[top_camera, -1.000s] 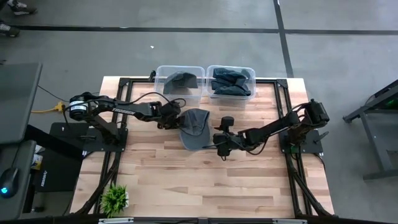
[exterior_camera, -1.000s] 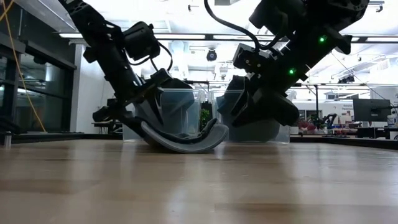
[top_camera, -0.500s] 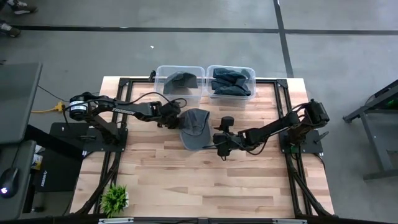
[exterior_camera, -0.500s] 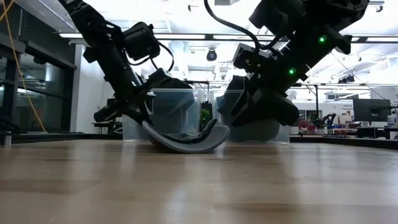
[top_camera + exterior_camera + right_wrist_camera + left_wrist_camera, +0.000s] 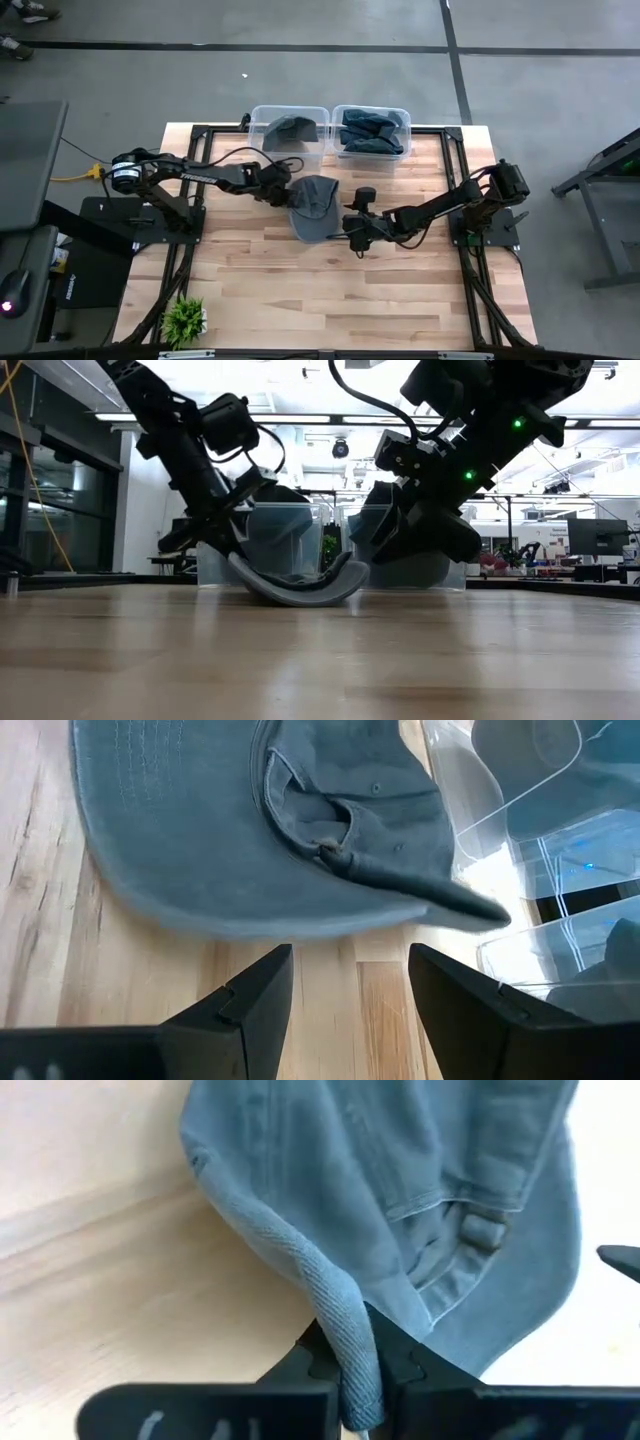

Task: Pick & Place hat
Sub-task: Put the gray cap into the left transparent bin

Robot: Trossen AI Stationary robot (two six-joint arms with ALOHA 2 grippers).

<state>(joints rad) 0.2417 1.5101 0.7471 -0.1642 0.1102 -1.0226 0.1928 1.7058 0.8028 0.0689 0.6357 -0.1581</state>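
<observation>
From where I stand at the near edge of the wooden table [image 5: 300,290], a small green plant [image 5: 184,318] sits at the front left corner. Further in, the right gripper [image 5: 352,232] hovers low at the table's middle, its arm stretched flat across from the right side; its two fingers [image 5: 240,1005] stand apart, holding nothing, just short of the brim of the grey hat [image 5: 314,205]. The hat lies mid-table, brim toward the front, curling up off the wood in the low view. The left gripper [image 5: 284,187] reaches in from the left, arm extended and angled down, its fingers pinched tight on the hat's left edge. Behind it stand two clear bins, the left bin [image 5: 289,131] with one hat, the right bin [image 5: 371,131] with several.
</observation>
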